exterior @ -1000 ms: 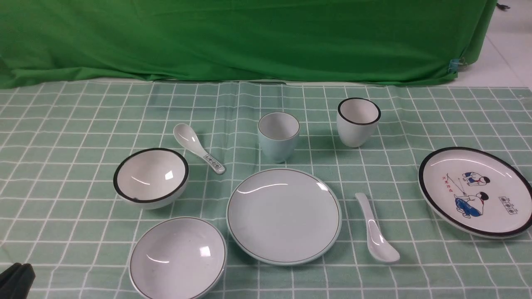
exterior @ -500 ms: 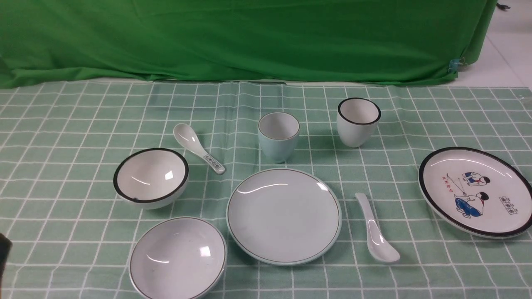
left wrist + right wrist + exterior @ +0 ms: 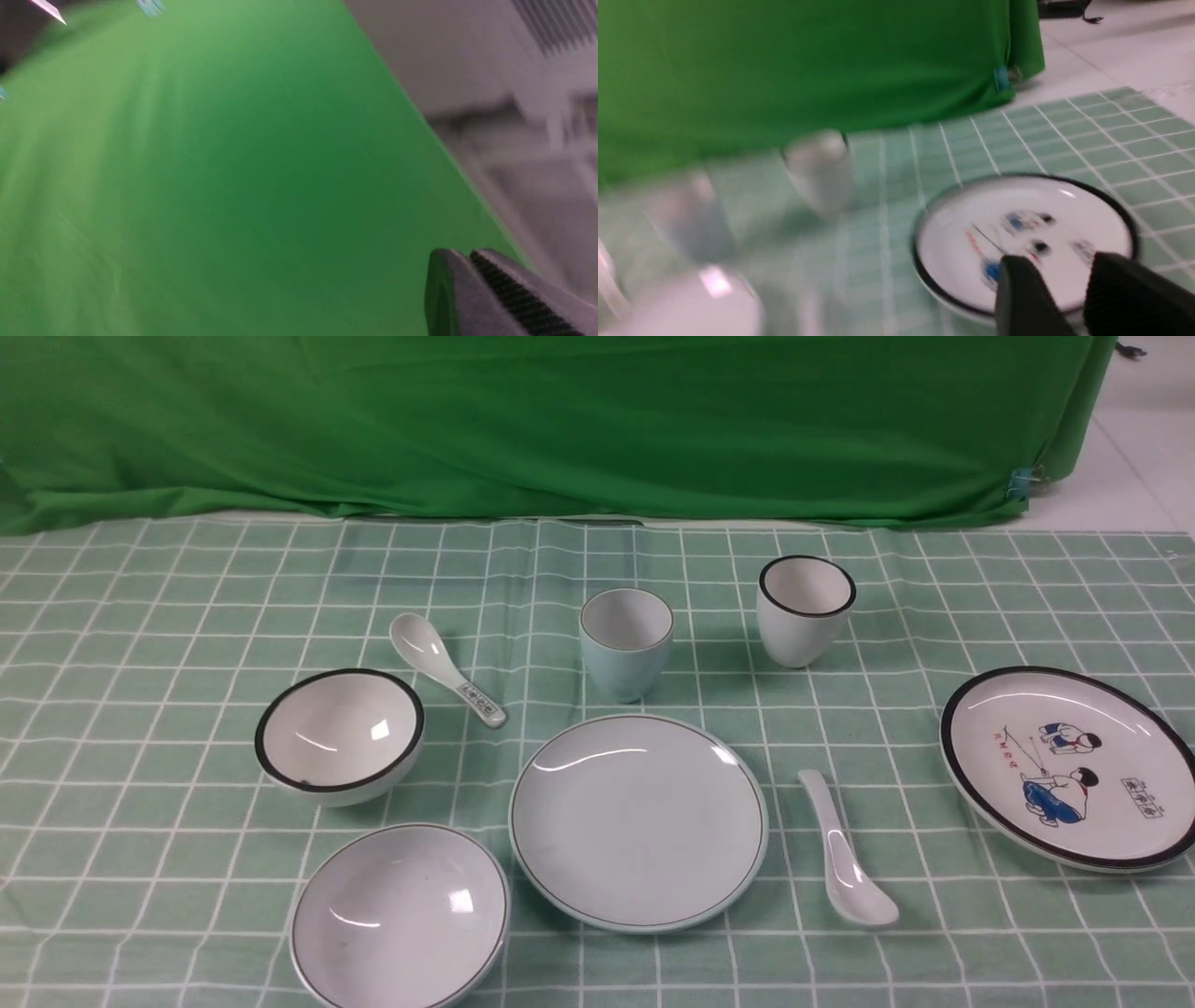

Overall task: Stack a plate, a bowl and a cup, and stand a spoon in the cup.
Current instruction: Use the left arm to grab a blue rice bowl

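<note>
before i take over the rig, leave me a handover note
Left gripper: shut, empty. Right gripper: open, empty.
Plain plate: centre of the cloth. Pale blue bowl: left of it, nearer the robot. Pale blue cup: beyond the plate. Plain spoon: right of the plate.
Done: nothing stacked.
Left: bowl on plate, cup in bowl, spoon in cup.

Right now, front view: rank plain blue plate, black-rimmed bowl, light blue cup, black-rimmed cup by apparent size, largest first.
1. plain blue plate
2. black-rimmed bowl
3. light blue cup and black-rimmed cup: too alike to rank
</note>
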Tool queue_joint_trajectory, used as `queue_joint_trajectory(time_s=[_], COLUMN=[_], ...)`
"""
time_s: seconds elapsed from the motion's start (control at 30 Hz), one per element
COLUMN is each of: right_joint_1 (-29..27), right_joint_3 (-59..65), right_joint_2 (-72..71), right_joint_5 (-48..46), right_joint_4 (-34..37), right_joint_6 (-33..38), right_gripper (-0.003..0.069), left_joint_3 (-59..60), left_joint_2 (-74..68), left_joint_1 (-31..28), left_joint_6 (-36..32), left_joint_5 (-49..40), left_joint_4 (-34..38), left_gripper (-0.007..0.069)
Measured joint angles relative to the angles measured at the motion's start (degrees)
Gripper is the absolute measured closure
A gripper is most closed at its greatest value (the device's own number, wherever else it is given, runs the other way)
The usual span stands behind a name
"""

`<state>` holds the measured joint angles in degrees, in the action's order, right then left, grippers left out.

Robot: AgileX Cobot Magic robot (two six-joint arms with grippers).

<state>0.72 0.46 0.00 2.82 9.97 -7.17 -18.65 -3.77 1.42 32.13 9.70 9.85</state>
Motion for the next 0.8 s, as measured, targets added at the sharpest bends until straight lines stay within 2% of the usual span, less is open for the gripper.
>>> queue_joint_trajectory(time_s=[0.03,0.07,0.13,0.23,0.33,0.43,0.5,0.53,0.57,0.6,0.7,0.8], right_joint_1=[0.0,0.0,0.0,0.0,0.0,0.14,1.5,2.58,2.58,4.13,7.99,10.27], right_joint_3=[0.0,0.0,0.0,0.0,0.0,-0.55,-5.75,-9.99,-10.76,-16.48,-29.74,-38.53], right_joint_2=[0.0,0.0,0.0,0.0,0.0,0.0,0.93,2.64,3.03,6.44,17.76,27.12], right_joint_5=[1.58,3.7,6.87,8.2,10.46,9.77,-1.5,-7.98,-7.98,-16.9,-32.37,-41.09], right_joint_4=[0.3,0.78,1.05,1.24,1.3,1.3,1.45,1.43,1.43,1.43,1.43,1.43], right_joint_6=[-3.15,-7.77,-11.42,-12.08,-13.02,-14.77,-13.66,-10.55,-9.93,-5.98,-0.78,3.9], right_gripper=[0.0417,0.0417,0.0417,0.0417,0.0417,0.0432,0.0533,0.0584,0.0584,0.0614,0.0633,0.0633], left_joint_3=[-4.71,-10.08,-18.79,-25.49,-28.59,-28.71,-28.71,-28.71,-28.71,-28.71,-28.71,-28.71], left_joint_2=[-2.23,-6.4,-16.74,-26.99,-41.81,-49.23,-58.24,-60.51,-60.92,-63.41,-68.15,-71.22], left_joint_1=[0.0,0.0,0.0,0.0,0.0,0.0,1.14,2.22,2.49,5.07,11.17,13.9], left_joint_6=[0.06,-0.65,-6.43,-15.62,-25.78,-29.05,-31.19,-30.98,-30.98,-30.0,-27.09,-25.13], left_joint_5=[-5.98,-16.9,-35.16,-49.26,-61.58,-64.02,-64.18,-63.79,-63.8,-62.83,-59.63,-57.07], left_joint_4=[-2.51,-4.55,-5.07,-3.43,1.3,4.01,4.39,3.39,3.16,1.1,-3.73,-6.3], left_gripper=[0.0607,0.0607,0.0607,0.0607,0.0607,0.0611,0.062,0.0622,0.0622,0.0624,0.0624,0.0623])
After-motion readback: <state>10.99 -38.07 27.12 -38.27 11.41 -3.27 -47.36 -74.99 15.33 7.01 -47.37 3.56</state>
